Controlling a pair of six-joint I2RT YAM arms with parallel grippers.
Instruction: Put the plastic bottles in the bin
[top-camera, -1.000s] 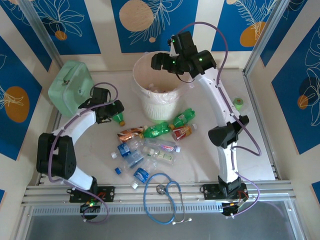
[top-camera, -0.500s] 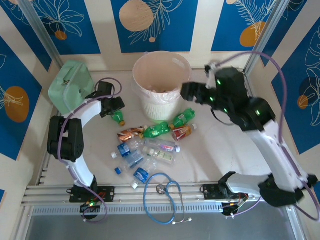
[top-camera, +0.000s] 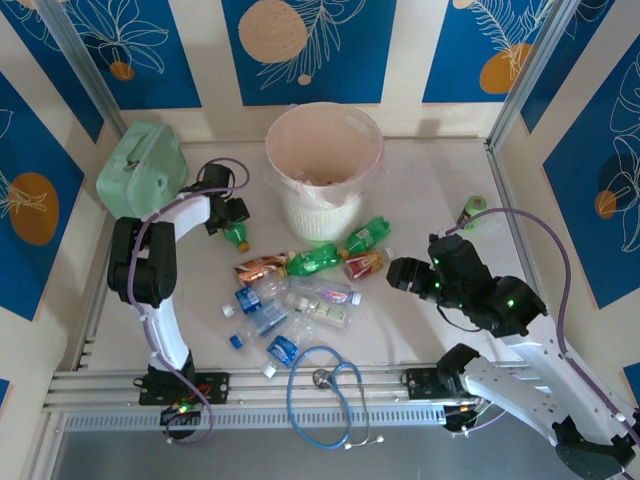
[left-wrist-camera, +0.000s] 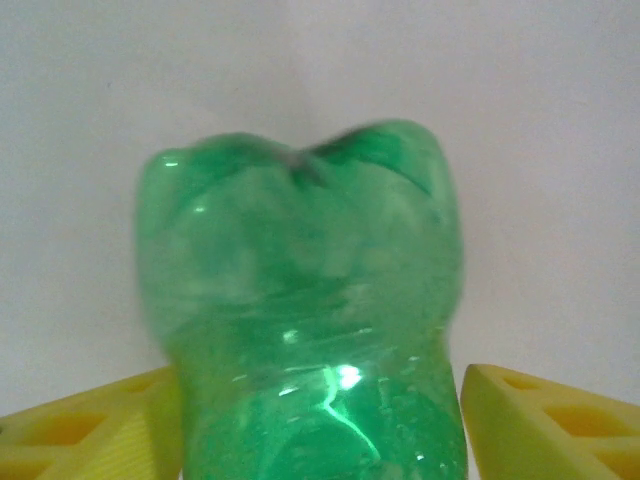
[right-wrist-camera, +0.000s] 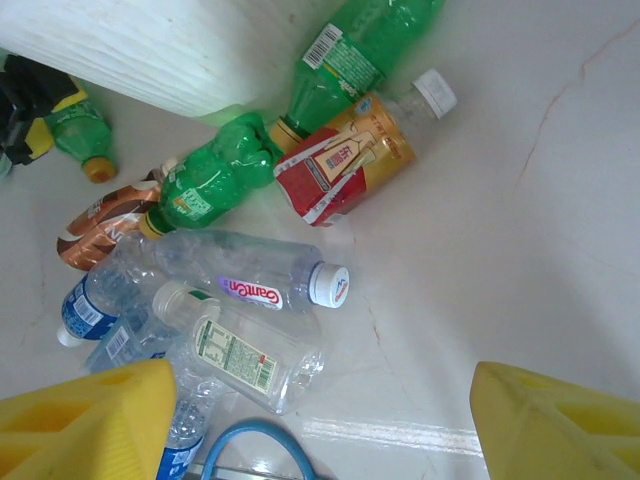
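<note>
Item, left end effector (left-wrist-camera: 320, 378): its yellow fingers (left-wrist-camera: 90, 425) lie against either side of a small green ribbed plastic bottle (left-wrist-camera: 300, 290), which you can see resting on the pale worktop (top-camera: 420, 180) between the mint-green rounded case (top-camera: 140, 170) and the round cream-white plastic bin (top-camera: 318, 212); count it as gripped but not lifted. Item, right end effector (right-wrist-camera: 320, 380): fingers apart, nothing between them, hanging above the near-right side of the worktop and looking down on the loose pile. Item, pile, just in front of the bin: two larger green bottles (top-camera: 312, 260), one red-and-gold-labelled bottle with a white cap (right-wrist-camera: 345, 160), one crushed copper-coloured bottle (top-camera: 258, 268), and several clear bottles with blue or white labels (right-wrist-camera: 250, 290) lying against one another. Item, bin: upright at the far middle, with something pale in its bottom, too indistinct for you to count. Tally: roughly ten bottles are out on the worktop, so judge the task as early, with most of the work left to do. Next in line for you is the green bottle in the left grip, and the right arm is free for the pile.
</note>
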